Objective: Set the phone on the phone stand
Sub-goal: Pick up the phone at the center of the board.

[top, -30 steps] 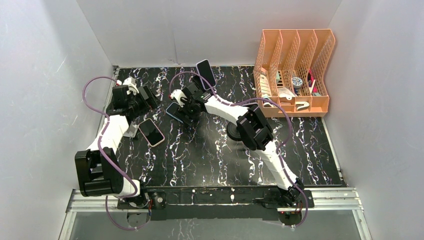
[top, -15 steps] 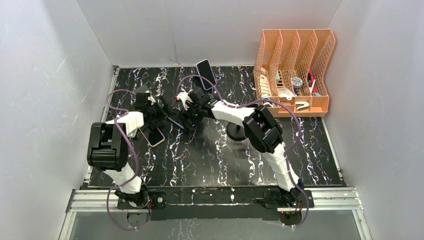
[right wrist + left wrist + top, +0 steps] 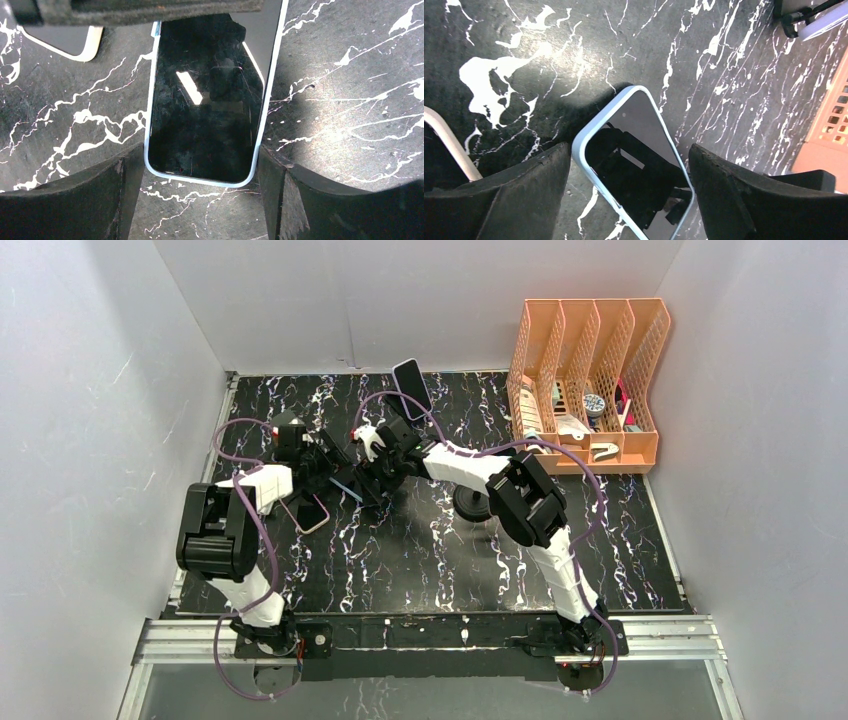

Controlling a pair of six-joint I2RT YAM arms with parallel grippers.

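On the near-left of the black marbled counter (image 3: 430, 560), flat beside the left arm: cream-cased phone (image 3: 312, 512). Just beyond it, mid-left: blue-cased phone (image 3: 205, 95), screen up, held above the counter with a shadow beneath. Grasped across its width by the right end effector (image 3: 202, 170), both pads against the long edges. At the other end, straddled by the left end effector (image 3: 629, 155), released and spread wide, fingers close to the case; contact impossible to tell. Farther back, centre: another phone (image 3: 412, 388) propped upright on a black stand (image 3: 791, 22). At the far right: orange file organiser (image 3: 590, 380), small items in its slots.
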